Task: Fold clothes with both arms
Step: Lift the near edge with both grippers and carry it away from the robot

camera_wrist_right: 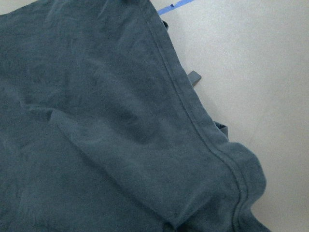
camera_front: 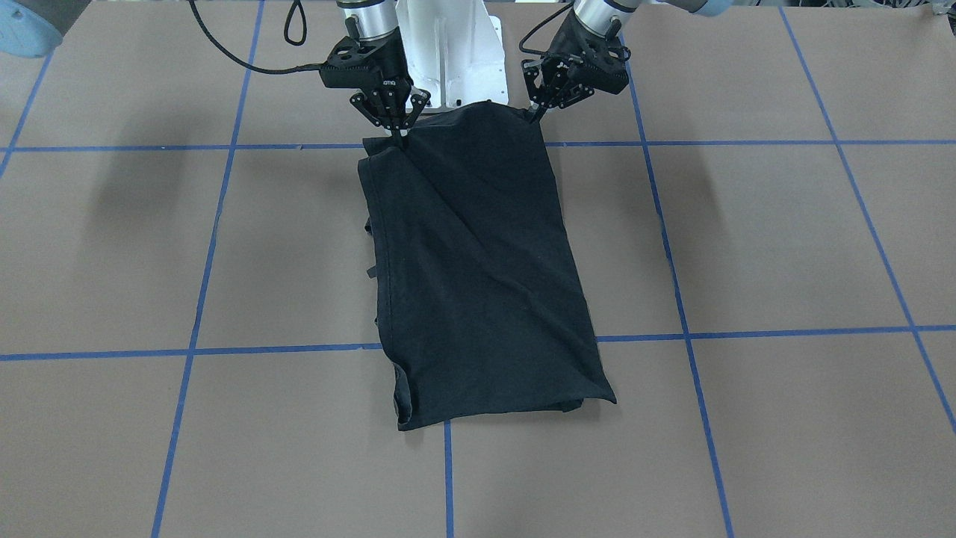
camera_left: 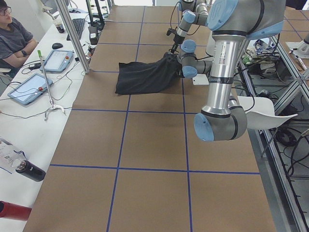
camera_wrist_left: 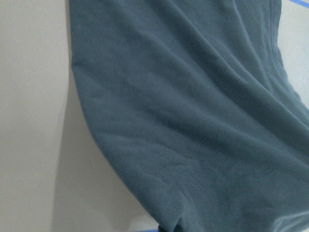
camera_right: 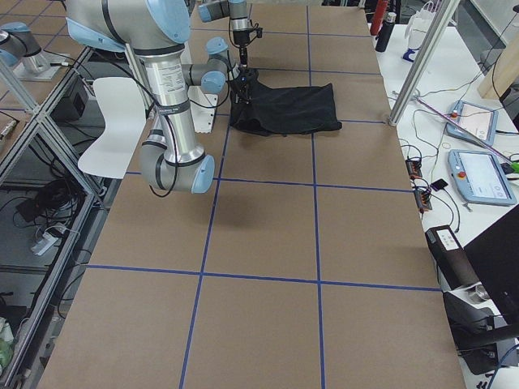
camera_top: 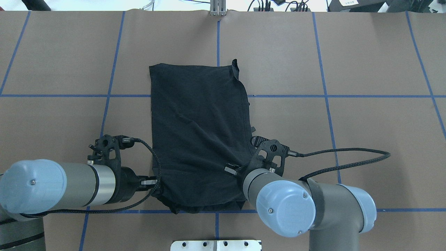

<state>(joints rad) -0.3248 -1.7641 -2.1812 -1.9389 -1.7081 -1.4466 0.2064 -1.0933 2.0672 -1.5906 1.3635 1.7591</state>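
Brown taped-grid table under black T-shirt. I see left gripper and right gripper each pinched closed on one near corner. Shirt stretches away from both, long axis running outward from robot, plain side up.

one black T-shirt, two arms, two pincers

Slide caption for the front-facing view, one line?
The left gripper and right gripper pinch the robot-side corners of a folded black T-shirt on the table.
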